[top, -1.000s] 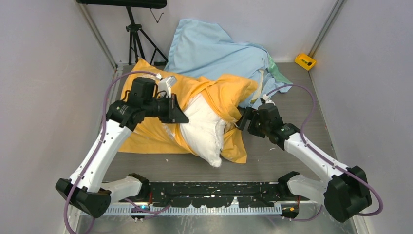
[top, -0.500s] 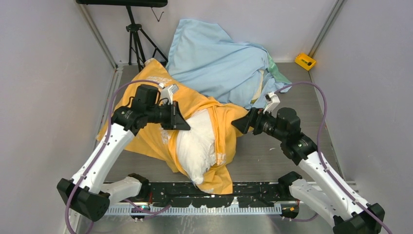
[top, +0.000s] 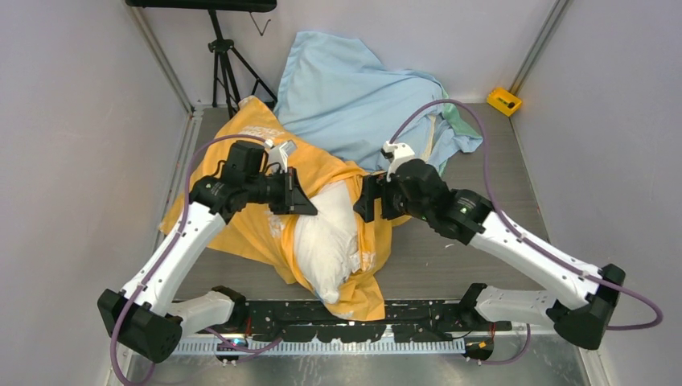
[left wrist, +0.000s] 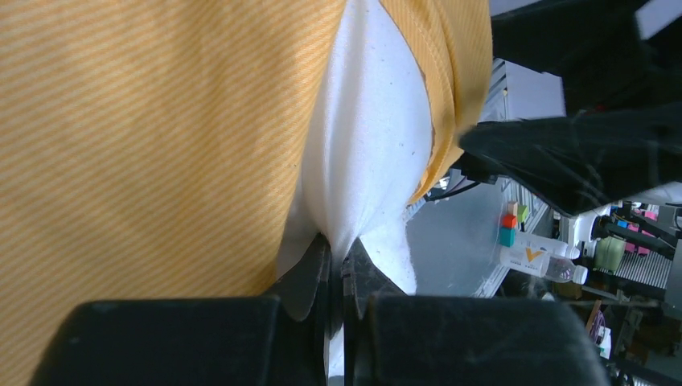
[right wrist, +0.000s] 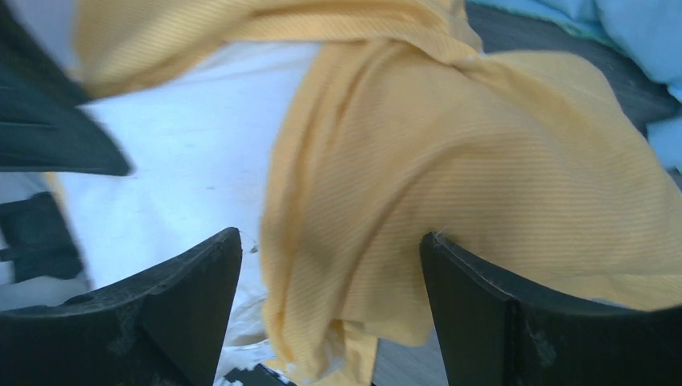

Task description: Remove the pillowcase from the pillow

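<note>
The white pillow (top: pixel 326 241) lies mid-table, half out of the orange-yellow pillowcase (top: pixel 241 229), which is bunched round its left and right sides. My left gripper (top: pixel 306 204) is shut on a pinch of the pillow's white fabric (left wrist: pixel 366 153) at the upper left, right beside the pillowcase (left wrist: pixel 153 121). My right gripper (top: pixel 361 204) stands open against the pillowcase's right fold. In the right wrist view that fold (right wrist: pixel 450 161) hangs between the spread fingers (right wrist: pixel 201 277), with the pillow (right wrist: pixel 177 161) to the left of it.
A pale light-blue cloth (top: pixel 354 88) is heaped at the back of the table. A black tripod (top: pixel 229 64) stands at the back left and a small yellow box (top: pixel 504 100) at the back right. Grey walls close in both sides.
The pillow and pillowcase have slid toward the near edge. My right arm has risen and swung left, bringing its open gripper onto the pillowcase's right fold. The left gripper keeps its grip.
</note>
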Controlling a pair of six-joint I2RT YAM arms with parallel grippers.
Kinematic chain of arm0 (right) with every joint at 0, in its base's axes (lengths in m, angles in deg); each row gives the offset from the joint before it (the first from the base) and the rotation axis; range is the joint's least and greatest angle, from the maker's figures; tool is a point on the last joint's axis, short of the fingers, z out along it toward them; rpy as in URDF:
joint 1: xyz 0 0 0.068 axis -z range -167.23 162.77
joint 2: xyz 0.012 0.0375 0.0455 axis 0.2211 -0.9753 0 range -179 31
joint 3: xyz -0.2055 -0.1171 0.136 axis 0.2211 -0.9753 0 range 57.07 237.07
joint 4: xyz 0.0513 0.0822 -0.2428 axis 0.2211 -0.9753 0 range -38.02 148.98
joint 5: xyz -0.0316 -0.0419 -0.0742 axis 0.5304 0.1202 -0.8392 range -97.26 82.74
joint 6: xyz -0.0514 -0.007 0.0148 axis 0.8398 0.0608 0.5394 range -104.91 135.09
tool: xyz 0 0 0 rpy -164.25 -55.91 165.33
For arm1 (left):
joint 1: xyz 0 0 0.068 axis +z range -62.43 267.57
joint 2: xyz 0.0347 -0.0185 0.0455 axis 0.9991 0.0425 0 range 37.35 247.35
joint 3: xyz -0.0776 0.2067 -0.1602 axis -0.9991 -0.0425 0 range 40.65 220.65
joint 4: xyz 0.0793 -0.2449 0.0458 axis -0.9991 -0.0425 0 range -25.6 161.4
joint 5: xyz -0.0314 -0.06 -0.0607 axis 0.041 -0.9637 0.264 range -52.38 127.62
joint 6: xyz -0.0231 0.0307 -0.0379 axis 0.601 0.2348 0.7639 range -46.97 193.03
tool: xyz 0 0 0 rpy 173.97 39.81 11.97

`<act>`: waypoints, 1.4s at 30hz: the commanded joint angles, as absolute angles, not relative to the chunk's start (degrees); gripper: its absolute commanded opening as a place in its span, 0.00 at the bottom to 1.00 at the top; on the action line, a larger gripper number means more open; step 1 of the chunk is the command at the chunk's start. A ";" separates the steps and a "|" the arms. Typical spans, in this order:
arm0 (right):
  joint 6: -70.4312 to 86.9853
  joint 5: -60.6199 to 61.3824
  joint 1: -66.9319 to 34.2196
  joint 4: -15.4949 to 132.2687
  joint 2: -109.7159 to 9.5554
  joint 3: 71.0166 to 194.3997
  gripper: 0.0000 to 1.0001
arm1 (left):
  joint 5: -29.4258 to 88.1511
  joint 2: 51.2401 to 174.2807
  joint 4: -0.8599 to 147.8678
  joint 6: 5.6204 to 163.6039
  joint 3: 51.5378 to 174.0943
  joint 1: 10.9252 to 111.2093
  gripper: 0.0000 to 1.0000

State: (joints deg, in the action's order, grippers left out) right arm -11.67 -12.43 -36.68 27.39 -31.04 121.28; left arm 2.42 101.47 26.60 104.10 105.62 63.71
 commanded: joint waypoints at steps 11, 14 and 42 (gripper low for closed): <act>-15.21 -37.89 -24.93 14.89 -39.30 116.98 0.85 | 3.17 98.97 27.53 101.67 108.08 64.19 0.00; -16.68 -29.28 -16.14 21.30 -35.28 110.07 0.81 | 4.09 98.04 25.86 100.86 108.84 64.17 0.00; -23.46 11.32 -10.04 50.37 -57.67 117.04 0.73 | -18.80 93.46 58.42 126.78 103.72 62.15 0.00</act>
